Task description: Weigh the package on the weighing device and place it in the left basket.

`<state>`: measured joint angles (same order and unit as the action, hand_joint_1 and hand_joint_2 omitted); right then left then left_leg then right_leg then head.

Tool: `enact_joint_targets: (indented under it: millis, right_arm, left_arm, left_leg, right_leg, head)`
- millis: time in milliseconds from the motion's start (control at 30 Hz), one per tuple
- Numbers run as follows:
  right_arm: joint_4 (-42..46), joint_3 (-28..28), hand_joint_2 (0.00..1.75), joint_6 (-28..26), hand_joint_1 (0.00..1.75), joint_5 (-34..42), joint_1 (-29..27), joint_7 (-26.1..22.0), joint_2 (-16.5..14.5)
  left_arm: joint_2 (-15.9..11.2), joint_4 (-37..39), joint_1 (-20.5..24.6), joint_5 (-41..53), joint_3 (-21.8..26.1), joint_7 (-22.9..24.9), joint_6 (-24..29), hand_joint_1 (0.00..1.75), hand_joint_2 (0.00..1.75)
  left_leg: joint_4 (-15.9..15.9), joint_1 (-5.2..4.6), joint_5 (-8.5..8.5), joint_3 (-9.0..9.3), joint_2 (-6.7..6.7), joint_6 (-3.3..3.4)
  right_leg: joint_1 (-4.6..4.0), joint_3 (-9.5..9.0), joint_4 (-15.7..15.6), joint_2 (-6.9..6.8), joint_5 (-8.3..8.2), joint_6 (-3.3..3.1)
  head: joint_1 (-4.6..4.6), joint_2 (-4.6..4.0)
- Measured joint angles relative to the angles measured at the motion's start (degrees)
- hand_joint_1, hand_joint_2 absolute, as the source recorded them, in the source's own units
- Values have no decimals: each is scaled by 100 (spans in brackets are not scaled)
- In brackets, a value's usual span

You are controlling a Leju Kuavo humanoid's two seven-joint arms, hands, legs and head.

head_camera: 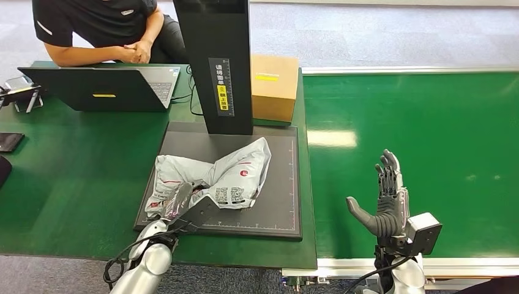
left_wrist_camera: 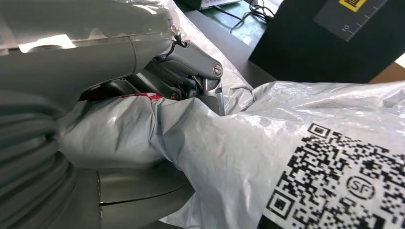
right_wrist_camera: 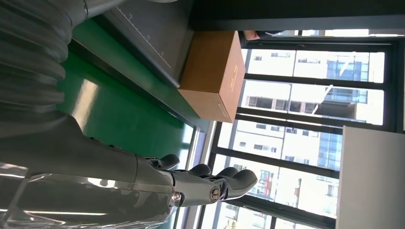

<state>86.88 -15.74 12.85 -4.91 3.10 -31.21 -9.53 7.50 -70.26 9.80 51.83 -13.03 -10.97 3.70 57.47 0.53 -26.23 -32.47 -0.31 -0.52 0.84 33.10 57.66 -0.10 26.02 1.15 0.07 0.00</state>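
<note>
Green felt covers the table [head_camera: 73, 184], and a brighter green conveyor belt [head_camera: 428, 122] runs off toward three o'clock. At the middle sits the weighing device [head_camera: 278, 202], a dark flat platform with a black upright column [head_camera: 214, 61] rising at its twelve o'clock edge. The package [head_camera: 235, 174], a crumpled grey mailer bag, lies on that platform, presumably so its weight can register. From seven o'clock the left hand [head_camera: 177, 202] reaches in and has its fingers closed on the bag's near end; the wrist camera shows plastic bunched between thumb and fingers [left_wrist_camera: 200, 83], a grip I'd judge ready for lifting. Over the belt at four o'clock the right hand [head_camera: 385, 202] stands upright with fingers spread, holding nothing, seemingly kept clear. A cardboard box [head_camera: 274, 86] rests behind the column at one o'clock; a laptop [head_camera: 104, 86] and a seated person [head_camera: 104, 30] are at eleven. Any readout is hard to make out, and I can't spot the left basket
</note>
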Motion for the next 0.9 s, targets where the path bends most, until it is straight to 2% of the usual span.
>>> enact_joint_targets:
  millis: [167,367,567,767,800,900]
  right_arm:
    - [14,0,175,-20,0,36,-36,9,0]
    - [54,0,175,4,0,80,-107,17,2]
    - [55,0,175,-14,0,179,-129,-10,3]
    - [2,8,175,-51,0,242,-94,-14,8]
    - [-17,15,175,-69,0,251,-83,-15,10]
    - [-69,37,175,-128,0,273,-51,-15,15]
  left_arm:
    - [-87,-137,-98,385,326,-14,703,175,175]
    - [-396,-353,-16,956,1262,122,1399,175,175]
    - [-831,-192,466,1385,2353,221,1914,175,175]
    - [-1286,527,1048,1614,3208,319,2339,175,175]
    - [-1352,685,1134,1635,3307,326,2454,144,175]
    - [-1525,1121,1341,1660,3514,351,2717,14,175]
  left_leg:
    - [0,1,0,-2,2,-1]
    - [-1,5,1,-5,2,-1]
    - [-1,5,2,-8,2,-2]
    - [-1,5,4,-9,2,-3]
    - [-1,5,4,-10,2,-3]
    - [-1,5,4,-10,2,-3]
  right_leg:
    - [-2,4,0,2,0,-1]
    - [-6,8,1,2,2,-4]
    - [-6,10,1,2,2,-4]
    - [-6,10,2,2,2,-4]
    - [-6,10,2,2,2,-4]
    - [-6,10,2,1,2,-4]
  head:
    - [0,0]
    - [-1,0]
    - [0,0]
    - [-1,0]
    - [-1,0]
    - [-1,0]
